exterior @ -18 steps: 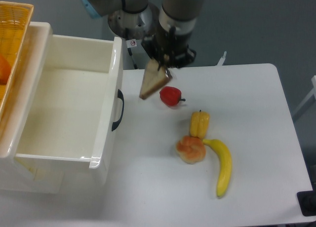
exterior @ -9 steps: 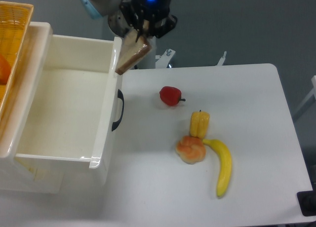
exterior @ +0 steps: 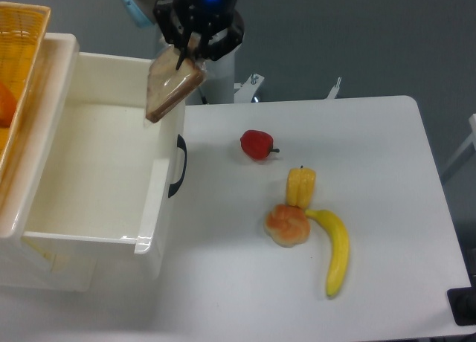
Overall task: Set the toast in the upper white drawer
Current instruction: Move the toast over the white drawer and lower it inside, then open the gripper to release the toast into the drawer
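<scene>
Hanging from the gripper (exterior: 192, 50), pinched by its top edge, the toast (exterior: 171, 90) dangles tilted above the front wall of the upper white drawer (exterior: 160, 201). Released here, it might clip that rim and tumble onto the bench (exterior: 387, 171).

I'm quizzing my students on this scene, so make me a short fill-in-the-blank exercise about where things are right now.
1. The gripper holds the ____ above the front wall of the upper white drawer.
2. The drawer's loop handle is ____ in colour.
3. The bun lies touching the ____, which curves along its right side.
4. The red pepper rests on the ____.

Missing words: toast; black; banana; table
</scene>
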